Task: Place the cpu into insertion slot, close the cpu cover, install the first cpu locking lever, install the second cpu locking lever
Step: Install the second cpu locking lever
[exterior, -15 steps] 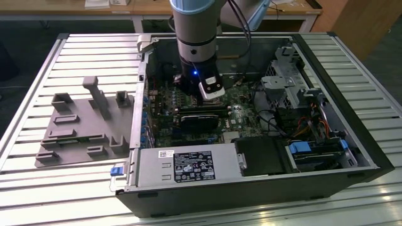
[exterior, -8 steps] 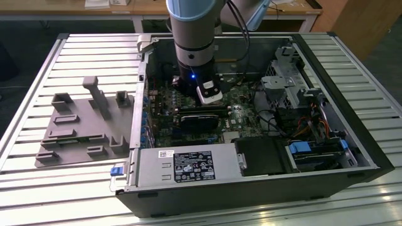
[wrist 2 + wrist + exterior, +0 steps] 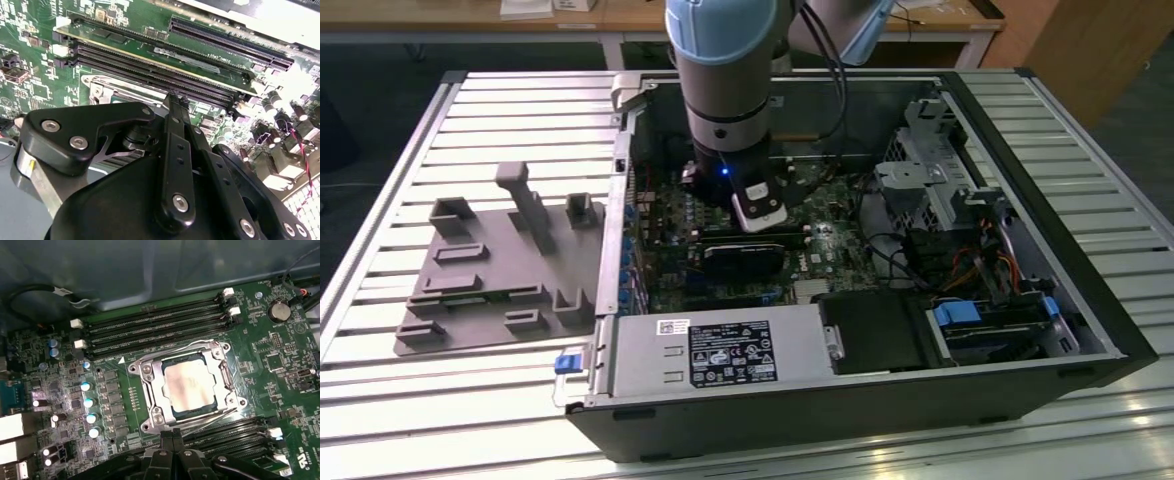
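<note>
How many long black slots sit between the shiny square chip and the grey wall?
4 slots, side by side, between the cpu and the case wall. More slots by the gripper are partly hidden.

— What carries it all?

— A table [image 3: 440, 420] of pale ribbed slats.

— And what sits straight on it?

— Two things. An open computer case [image 3: 1067, 330] lies on its side directly beneath the gripper [image 3: 761, 215], which hangs inside it. Well off to the gripper's side, towards the exterior view's left, a grey holder [image 3: 487, 290] with upright posts and shallow pockets lies flat just beside the case.
</note>
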